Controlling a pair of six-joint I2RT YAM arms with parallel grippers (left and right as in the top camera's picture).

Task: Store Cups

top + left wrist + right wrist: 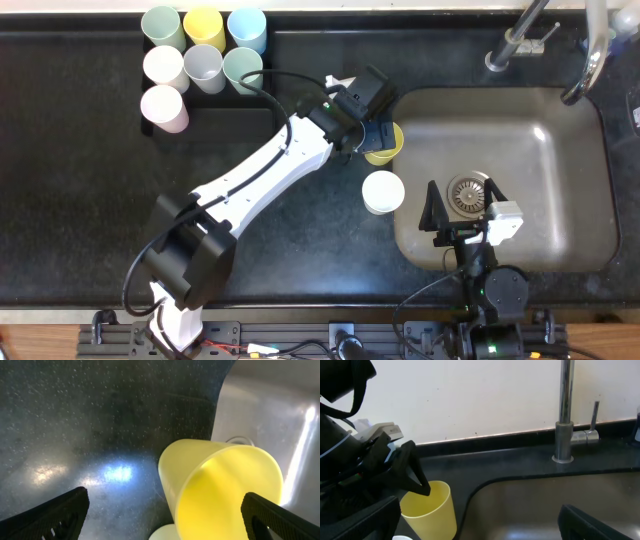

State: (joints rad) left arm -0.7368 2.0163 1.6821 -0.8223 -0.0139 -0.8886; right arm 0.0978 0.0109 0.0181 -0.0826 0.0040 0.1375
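Now | we see left tool (165, 505) apart, straddling yellow cup (225, 490) on table (80, 200) beside sink (560, 150) | right tool (463, 200) apart over sink

cup cluster (204, 57): counter (80, 200) back-left
loose cup (388, 150): left rim of sink (560, 150)
second cup (383, 192): just before it
faucet (515, 45): behind sink

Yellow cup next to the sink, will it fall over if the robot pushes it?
Probably light: the yellow cup looks like thin plastic, with light glowing through its wall. Standing upright and empty, it could tip or slide from a small push. It stands by the sink edge, so it might tumble in.
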